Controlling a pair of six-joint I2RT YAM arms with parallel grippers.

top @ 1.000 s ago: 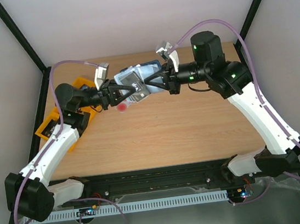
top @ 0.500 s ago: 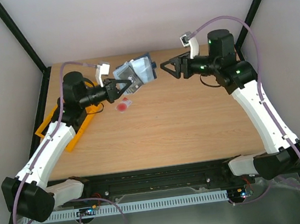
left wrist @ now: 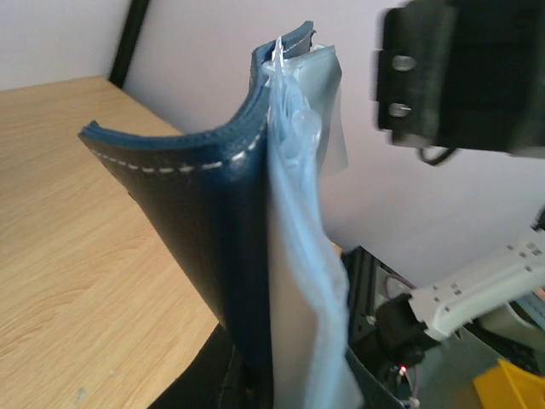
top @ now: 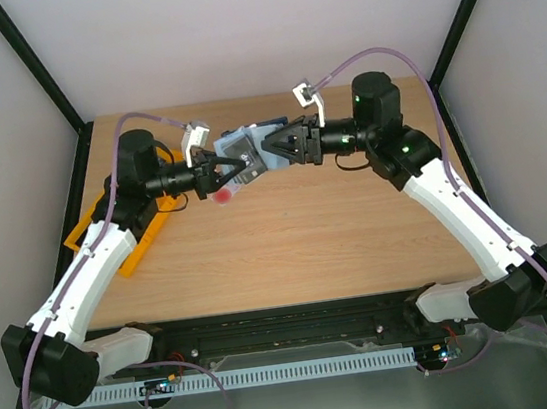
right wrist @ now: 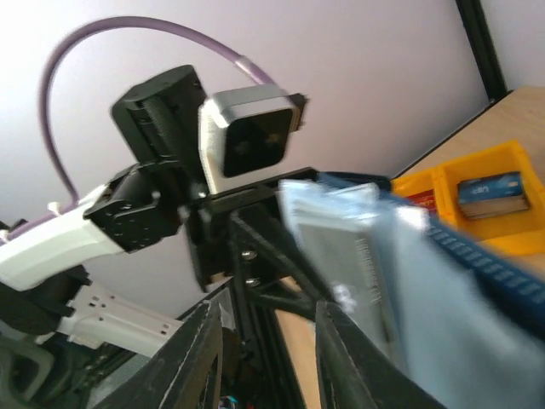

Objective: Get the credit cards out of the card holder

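Two grippers are seen mid-air: the card holder (top: 242, 152) is clamped by the left gripper (top: 223, 172); the right gripper (top: 270, 151) is kept partly spread at its edge.

Light wooden tabletop (top: 307, 230). An orange tray (top: 84, 232) rests at its left edge; a card (top: 222, 197) with a red round mark lies nearby.

Parted right claw (right wrist: 268, 313) faces the card holder (right wrist: 426, 298), orange tray (right wrist: 492, 157) behind.
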